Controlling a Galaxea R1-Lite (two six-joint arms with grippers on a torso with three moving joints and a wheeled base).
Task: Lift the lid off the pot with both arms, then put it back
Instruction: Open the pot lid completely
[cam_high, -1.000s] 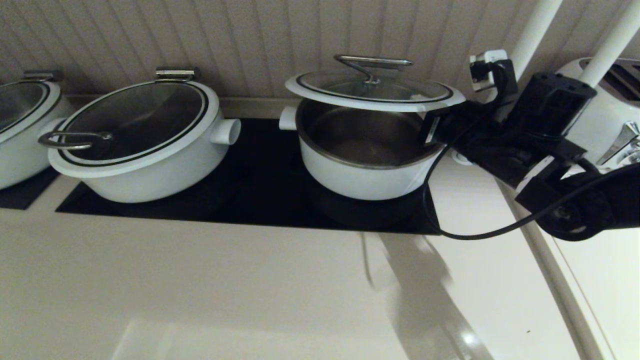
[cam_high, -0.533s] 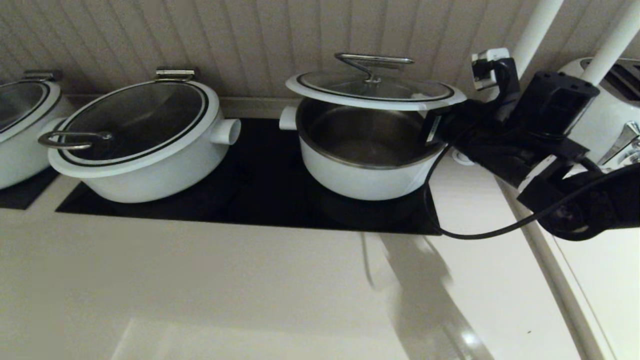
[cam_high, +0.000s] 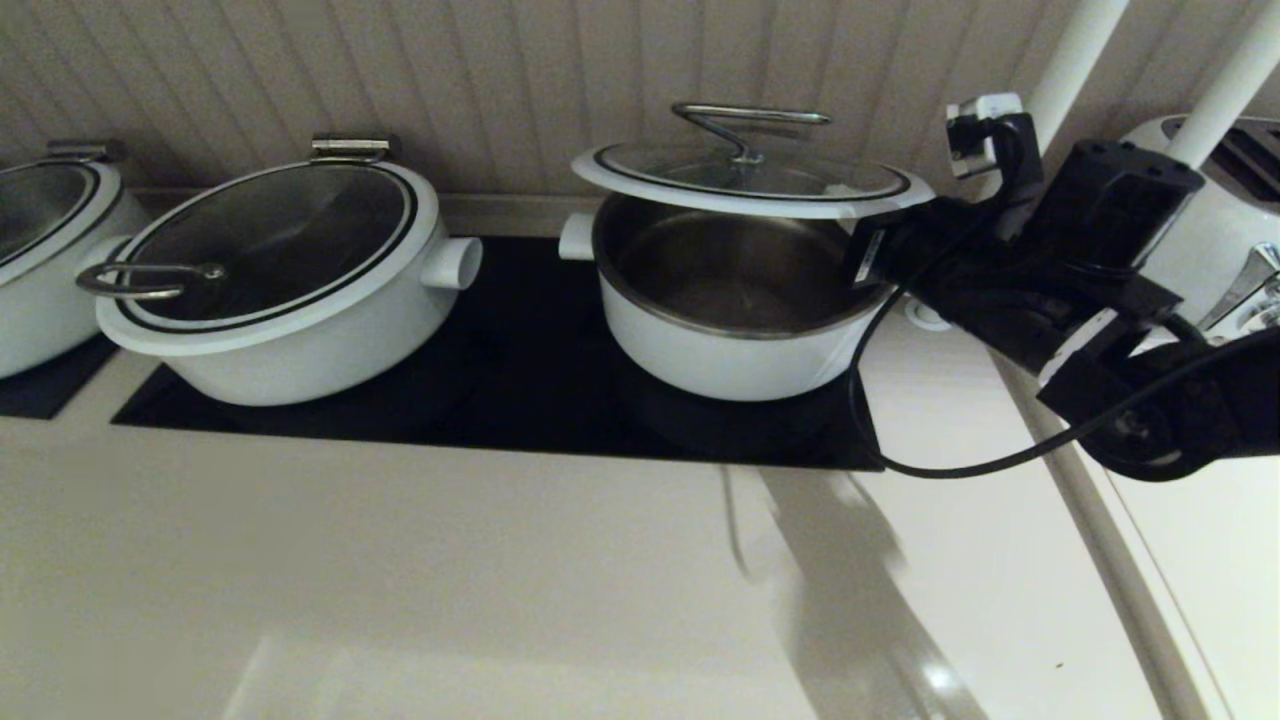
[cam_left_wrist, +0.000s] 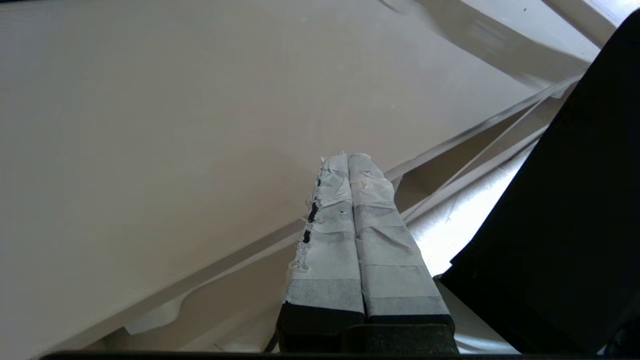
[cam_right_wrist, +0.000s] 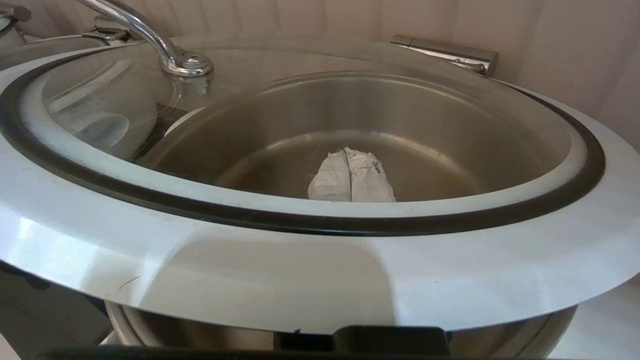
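The lid (cam_high: 750, 180), glass with a white rim and a steel bar handle (cam_high: 750, 118), hangs tilted above the open white pot (cam_high: 720, 350), raised at its front and right. My right arm (cam_high: 1000, 280) reaches in from the right, under the lid's right edge. In the right wrist view the lid's rim (cam_right_wrist: 300, 260) lies across the right gripper (cam_right_wrist: 350, 155). Its taped fingertips, pressed together, show through the glass over the pot's steel inside (cam_right_wrist: 425, 115). The hinge bracket (cam_right_wrist: 445, 50) is at the far rim. My left gripper (cam_left_wrist: 347, 159) is shut and empty over the pale counter, outside the head view.
A wider white pot with a loop-handled lid (cam_high: 280, 270) stands left on the black cooktop (cam_high: 520, 370). Another pot (cam_high: 40, 250) is at the far left. A white toaster (cam_high: 1220, 220) stands right. The pale counter (cam_high: 500, 580) lies in front, a ribbed wall behind.
The lid has risen slightly on the right gripper, which has moved up a little. The pot has not moved.
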